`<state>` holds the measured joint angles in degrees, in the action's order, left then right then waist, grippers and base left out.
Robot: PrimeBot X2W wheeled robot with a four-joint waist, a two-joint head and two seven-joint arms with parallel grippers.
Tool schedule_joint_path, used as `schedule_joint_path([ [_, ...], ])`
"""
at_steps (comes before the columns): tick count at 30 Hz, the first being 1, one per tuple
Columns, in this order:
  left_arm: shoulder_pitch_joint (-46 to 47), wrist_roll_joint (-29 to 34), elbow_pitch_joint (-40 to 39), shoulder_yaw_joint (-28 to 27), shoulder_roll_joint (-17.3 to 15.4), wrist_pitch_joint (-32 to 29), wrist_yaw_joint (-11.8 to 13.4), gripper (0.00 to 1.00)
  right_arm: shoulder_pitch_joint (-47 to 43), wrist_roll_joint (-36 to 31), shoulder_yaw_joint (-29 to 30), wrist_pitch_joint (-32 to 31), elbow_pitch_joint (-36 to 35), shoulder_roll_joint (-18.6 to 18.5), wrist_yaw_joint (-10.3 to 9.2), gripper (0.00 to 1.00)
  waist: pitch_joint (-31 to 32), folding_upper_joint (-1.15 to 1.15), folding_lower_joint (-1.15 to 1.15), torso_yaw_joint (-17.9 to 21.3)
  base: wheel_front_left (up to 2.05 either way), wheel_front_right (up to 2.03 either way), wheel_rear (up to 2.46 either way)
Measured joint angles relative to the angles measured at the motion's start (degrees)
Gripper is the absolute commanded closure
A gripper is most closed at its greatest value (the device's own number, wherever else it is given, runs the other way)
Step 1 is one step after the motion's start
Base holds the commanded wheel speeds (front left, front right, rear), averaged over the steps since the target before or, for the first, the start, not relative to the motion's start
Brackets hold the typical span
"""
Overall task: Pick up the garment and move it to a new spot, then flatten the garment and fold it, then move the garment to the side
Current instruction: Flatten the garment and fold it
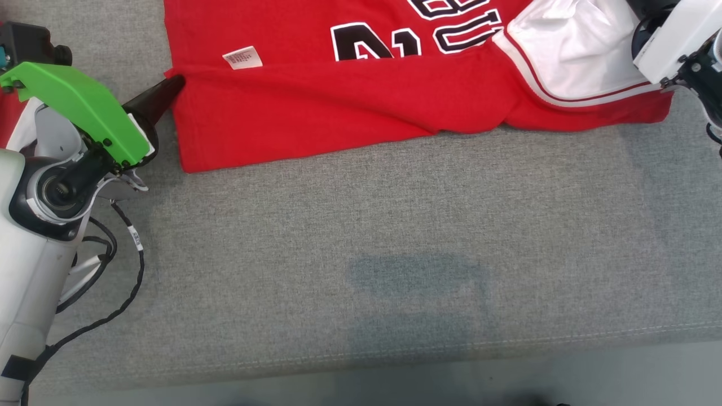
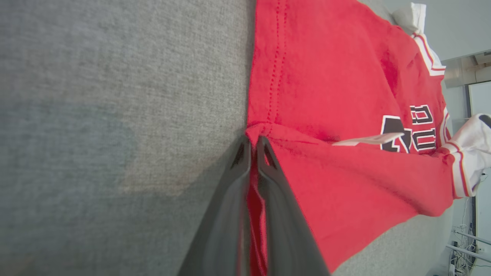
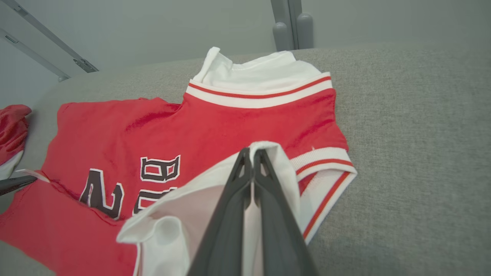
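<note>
The garment (image 1: 338,107), a red jersey with black-and-white lettering and white striped trim, lies spread across the far part of a grey cushion (image 1: 395,225). My left gripper (image 1: 175,84) is at its left hem corner. In the left wrist view the left gripper (image 2: 253,140) is shut, with red fabric (image 2: 337,96) pinched between the fingers. My right gripper (image 3: 252,151) is shut on a white sleeve fold of the garment (image 3: 153,130) and holds it lifted over the jersey. The right wrist (image 1: 677,39) shows at the top right of the head view.
Another red cloth (image 3: 11,122) lies bunched beyond the jersey's left end. A white label (image 1: 242,57) sticks up near the hem. The cushion's front seam (image 1: 395,349) runs near the bottom, with floor below. Grey posts (image 3: 291,27) stand behind the cushion.
</note>
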<state>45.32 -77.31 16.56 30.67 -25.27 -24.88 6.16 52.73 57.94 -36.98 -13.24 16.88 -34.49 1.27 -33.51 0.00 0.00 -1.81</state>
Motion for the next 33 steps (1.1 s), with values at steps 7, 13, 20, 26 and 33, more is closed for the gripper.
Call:
schedule_joint_path([
  [7,0.27,0.41,3.05,0.00,1.66,2.33,-0.01,0.00,0.30,-3.19,-0.34,6.46,3.78,2.97,0.60,0.00,0.81,0.00,0.00,0.41,0.00,0.00,0.00],
  [13,-0.49,3.85,4.26,1.34,1.77,5.50,-1.12,0.00,0.00,-5.79,0.37,14.23,4.47,4.04,1.69,0.00,2.73,0.00,0.00,0.87,0.00,0.00,0.00],
  [20,-7.74,9.05,3.18,1.53,-1.45,13.76,-2.08,0.00,-7.54,-8.79,0.08,20.91,4.35,1.02,1.70,0.00,6.25,0.00,0.00,1.47,0.00,0.00,0.00],
  [26,-15.65,5.77,0.88,0.60,2.20,17.06,-2.69,0.00,-19.19,-6.04,-0.70,21.63,6.64,-0.11,1.67,0.00,9.25,0.00,0.00,1.91,0.00,0.00,0.00],
  [33,-18.30,1.65,0.21,-1.80,4.03,18.13,-2.69,0.00,-22.10,-3.92,-0.87,21.87,8.17,0.00,1.72,0.00,9.51,0.00,0.00,2.23,0.00,0.00,0.00],
])
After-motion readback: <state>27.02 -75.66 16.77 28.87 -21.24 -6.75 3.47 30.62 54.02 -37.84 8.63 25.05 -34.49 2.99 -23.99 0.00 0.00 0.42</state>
